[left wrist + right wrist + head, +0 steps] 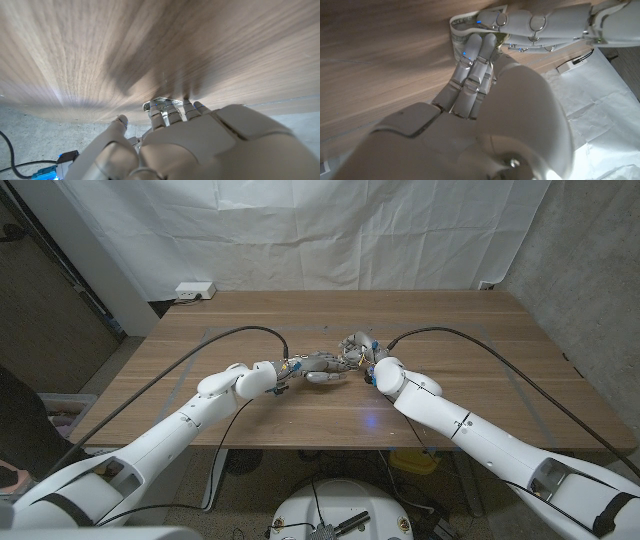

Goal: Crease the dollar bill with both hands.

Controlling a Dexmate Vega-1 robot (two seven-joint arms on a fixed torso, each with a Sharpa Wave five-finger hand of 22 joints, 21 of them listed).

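The dollar bill (456,31) is held up over the middle of the wooden table (200,340), mostly covered by both hands. In the right wrist view my right hand (475,60) has its bent fingers closed on the bill's near end. The fingers of my left hand (540,22) lie across the bill beside them. In the left wrist view a small corner of the bill (158,103) shows under the fingertips of my left hand (172,130), whose thumb stands off to the side. In the head view my left hand (318,367) and right hand (360,352) meet at the table's centre.
A white power strip (194,291) sits at the table's far left corner. Black cables (240,332) arc over the table from both wrists. White sheeting hangs behind the table, and a dark object shows at the picture's left edge.
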